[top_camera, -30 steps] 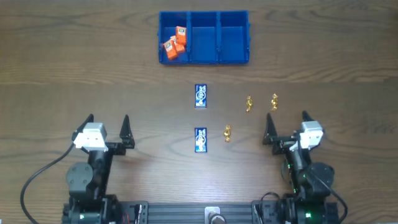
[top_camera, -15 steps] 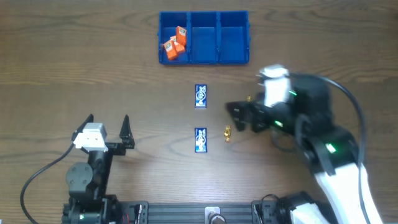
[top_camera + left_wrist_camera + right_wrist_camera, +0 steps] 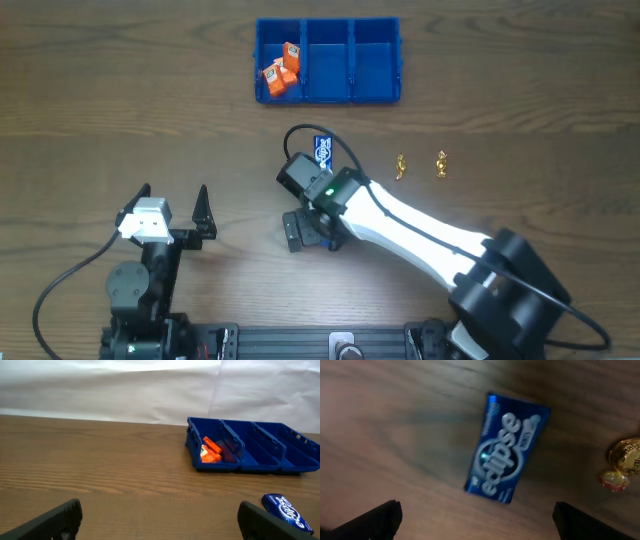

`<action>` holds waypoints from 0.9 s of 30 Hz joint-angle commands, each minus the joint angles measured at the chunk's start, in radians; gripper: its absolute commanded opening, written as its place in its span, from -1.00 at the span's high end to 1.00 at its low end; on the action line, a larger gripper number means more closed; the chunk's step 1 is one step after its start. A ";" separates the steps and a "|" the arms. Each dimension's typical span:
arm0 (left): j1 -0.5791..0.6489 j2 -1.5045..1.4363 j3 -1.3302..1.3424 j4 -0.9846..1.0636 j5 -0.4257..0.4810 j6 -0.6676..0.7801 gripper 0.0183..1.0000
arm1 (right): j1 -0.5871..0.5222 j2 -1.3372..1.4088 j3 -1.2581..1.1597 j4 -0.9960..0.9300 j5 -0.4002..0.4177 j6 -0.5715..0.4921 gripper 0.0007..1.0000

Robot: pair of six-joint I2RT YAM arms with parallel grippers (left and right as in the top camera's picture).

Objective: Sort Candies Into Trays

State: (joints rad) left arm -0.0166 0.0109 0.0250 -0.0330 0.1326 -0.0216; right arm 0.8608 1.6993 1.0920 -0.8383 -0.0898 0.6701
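Two arms are noted at a wooden surface (image 3: 560,90). The left end effector (image 3: 174,203) is held at the lower left of the top view, fingers spread wide, nothing gripped. The right arm is stretched across to the middle of the frame. The right end effector (image 3: 310,232) is hung over a blue pack (image 3: 507,455), fingers set wide apart, nothing held between them. One gold candy (image 3: 622,462) is seen just beside that pack. A second blue pack (image 3: 322,150) is found flat just above the arm in the top view, partly crossed by a black cable (image 3: 296,133). Two more gold candies (image 3: 400,166) (image 3: 441,163) are spotted right of centre, near each other. A blue tray (image 3: 375,98) with three compartments is placed at upper centre. Orange candies (image 3: 281,70) are piled in its leftmost compartment.
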 commanded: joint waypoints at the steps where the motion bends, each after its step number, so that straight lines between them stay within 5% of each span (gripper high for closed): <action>1: 0.003 -0.005 -0.019 -0.032 0.021 0.007 -1.00 | 0.001 0.083 0.009 0.044 0.099 0.098 -1.00; 13: 0.003 -0.005 -0.019 -0.032 0.021 0.007 -1.00 | -0.011 0.149 0.009 0.093 0.157 0.145 -0.91; 18: 0.003 -0.005 -0.019 -0.032 0.021 0.007 -0.99 | -0.011 0.149 0.009 0.093 0.157 0.145 -0.28; 27: 0.003 -0.005 -0.019 -0.032 0.021 0.007 -1.00 | -0.011 0.149 0.009 0.112 0.168 0.145 0.29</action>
State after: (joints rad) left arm -0.0166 0.0109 0.0250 -0.0330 0.1326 -0.0219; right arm 0.8547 1.8393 1.0924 -0.7315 0.0578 0.8101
